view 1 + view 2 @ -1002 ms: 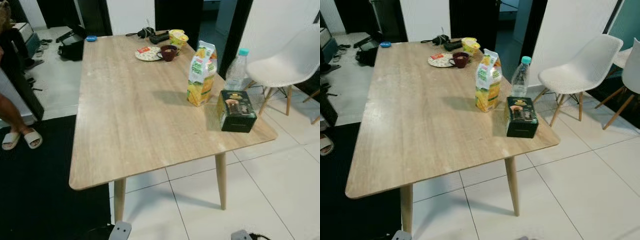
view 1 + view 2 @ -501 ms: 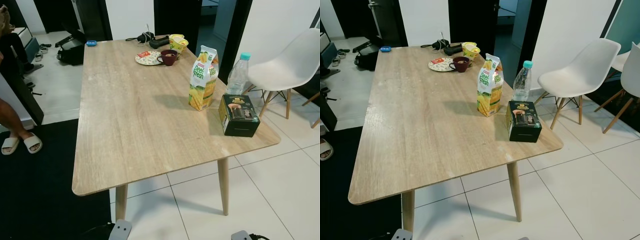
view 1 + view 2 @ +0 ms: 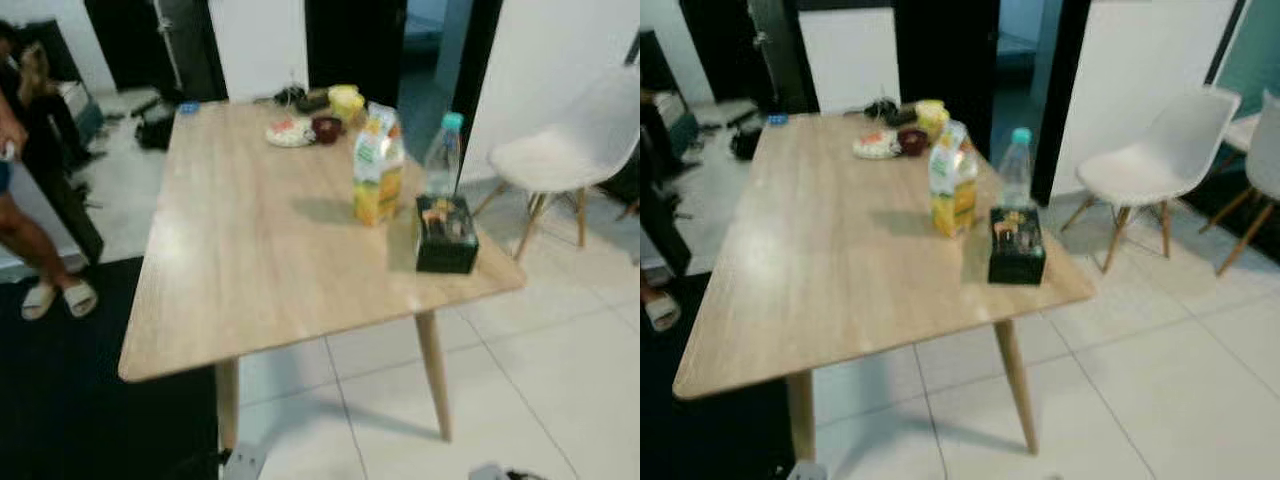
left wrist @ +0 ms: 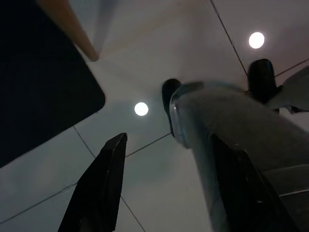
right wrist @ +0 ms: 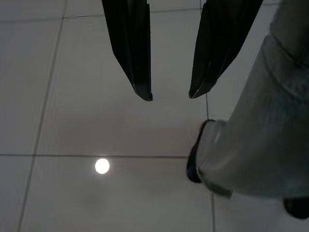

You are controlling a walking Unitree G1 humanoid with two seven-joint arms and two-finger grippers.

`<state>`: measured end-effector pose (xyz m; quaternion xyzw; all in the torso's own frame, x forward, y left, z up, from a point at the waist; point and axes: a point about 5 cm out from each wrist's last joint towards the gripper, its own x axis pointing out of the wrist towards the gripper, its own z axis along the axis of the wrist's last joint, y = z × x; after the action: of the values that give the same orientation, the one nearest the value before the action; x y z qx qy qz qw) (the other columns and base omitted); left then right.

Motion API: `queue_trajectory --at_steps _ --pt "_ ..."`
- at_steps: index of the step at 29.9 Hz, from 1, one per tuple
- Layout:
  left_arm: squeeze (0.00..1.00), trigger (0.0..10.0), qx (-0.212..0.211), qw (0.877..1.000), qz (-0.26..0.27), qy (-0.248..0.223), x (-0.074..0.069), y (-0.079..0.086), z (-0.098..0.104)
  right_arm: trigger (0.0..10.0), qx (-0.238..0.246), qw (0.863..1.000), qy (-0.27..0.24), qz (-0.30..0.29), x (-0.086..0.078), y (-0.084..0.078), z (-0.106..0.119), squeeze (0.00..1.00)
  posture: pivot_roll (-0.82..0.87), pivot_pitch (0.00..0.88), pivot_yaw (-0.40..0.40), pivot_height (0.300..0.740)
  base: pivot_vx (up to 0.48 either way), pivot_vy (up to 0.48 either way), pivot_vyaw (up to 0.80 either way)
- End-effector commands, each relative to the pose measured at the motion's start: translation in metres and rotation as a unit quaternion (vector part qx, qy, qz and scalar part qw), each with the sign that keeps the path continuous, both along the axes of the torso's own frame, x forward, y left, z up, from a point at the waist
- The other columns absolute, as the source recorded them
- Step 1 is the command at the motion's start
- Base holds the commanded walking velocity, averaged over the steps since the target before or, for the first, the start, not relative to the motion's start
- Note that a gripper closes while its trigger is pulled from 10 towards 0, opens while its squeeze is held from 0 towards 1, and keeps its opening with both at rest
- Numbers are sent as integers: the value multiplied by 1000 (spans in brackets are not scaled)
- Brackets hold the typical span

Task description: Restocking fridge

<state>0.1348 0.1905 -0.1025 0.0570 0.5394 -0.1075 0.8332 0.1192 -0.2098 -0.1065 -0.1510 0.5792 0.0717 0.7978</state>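
On the wooden table, near its right edge, a yellow-green juice carton stands upright. Beside it are a clear water bottle with a teal cap and a dark green box. Both arms hang low over the white floor tiles. In the left wrist view my left gripper is open and holds nothing. My right gripper is open too, with bare tile between its fingers. The head views are blurred.
A plate, a dark mug and a yellow bowl sit at the table's far end. A person in slippers stands at the left by a black rug. White chairs stand to the right.
The whole picture has shifted and blurred, so the camera moved; the table now sits a little farther off and to the left. The things on the table have not moved.
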Motion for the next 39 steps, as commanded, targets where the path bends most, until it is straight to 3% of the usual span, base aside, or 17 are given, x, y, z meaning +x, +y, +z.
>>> queue_trajectory --at_steps 1,26,29,30,31,33,38,39 --pt "0 10000 6 1000 -6 0 1 2 1 10000 5 1000 -3 0 1 4 0 0 43 0 -10 740 0 0 0" --pt "0 10000 10 1000 -17 2 1 2 1 10000 -6 1000 -27 -9 9 -2 3 0 41 0 -12 740 0 0 0" --pt "0 10000 10 1000 -17 1 1 2 1 10000 -27 998 -41 -42 14 -13 7 0 43 0 -10 740 0 0 0" --pt "0 10000 9 1000 -16 1 1 2 1 10000 -65 995 -51 -61 17 -29 12 0 44 0 -10 740 0 0 0" --pt "0 10000 9 1000 -16 1 1 2 1 10000 -65 995 -51 -61 17 -29 12 0 44 0 -10 740 0 0 0" --pt "0 10000 9 1000 -16 0 2 2 1 10000 -139 985 -68 -77 22 -58 22 0 43 0 -7 740 0 0 0" --pt "0 10000 9 1000 -16 0 2 2 1 10000 -171 977 -80 -101 26 -76 31 0 41 0 -5 740 0 0 0" --pt "0 10000 8 1000 -16 0 2 3 1 10000 -201 969 -92 -111 31 -90 39 0 43 0 -7 740 0 0 0"
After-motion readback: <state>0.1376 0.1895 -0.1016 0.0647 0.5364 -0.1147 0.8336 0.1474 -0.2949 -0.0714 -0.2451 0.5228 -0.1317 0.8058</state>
